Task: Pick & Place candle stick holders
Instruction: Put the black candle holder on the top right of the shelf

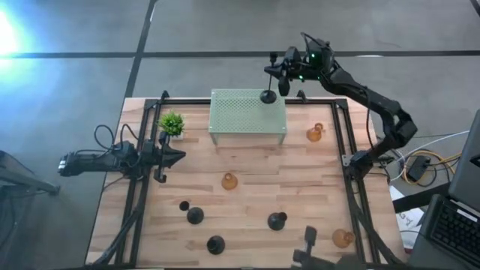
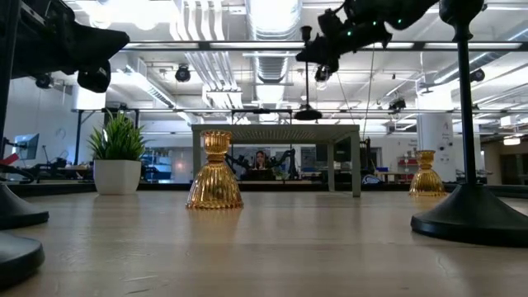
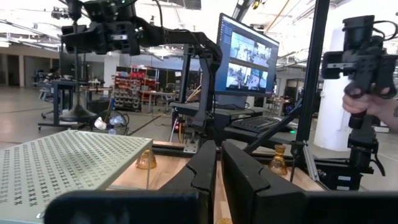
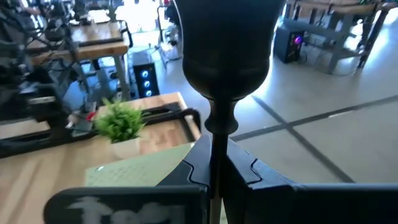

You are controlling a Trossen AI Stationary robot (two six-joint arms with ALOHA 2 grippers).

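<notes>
The right gripper [image 1: 279,75], clamped on a black candle stick holder [image 4: 219,74], is hovering over the perforated stand [image 1: 247,112], needing lowering.

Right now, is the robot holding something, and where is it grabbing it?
Yes. The right hand is shut on a black candle stick holder, pinching its thin stem just below the cup, above the pale green perforated stand. The left hand holds nothing.

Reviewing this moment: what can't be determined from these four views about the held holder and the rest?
- Black holder in the right gripper: high view does not settle whether its base touches the perforated stand.
- Low view: front black holders are cut off by the frame edges.
- Amber holder: partly covered by dark hardware, high view.
</notes>
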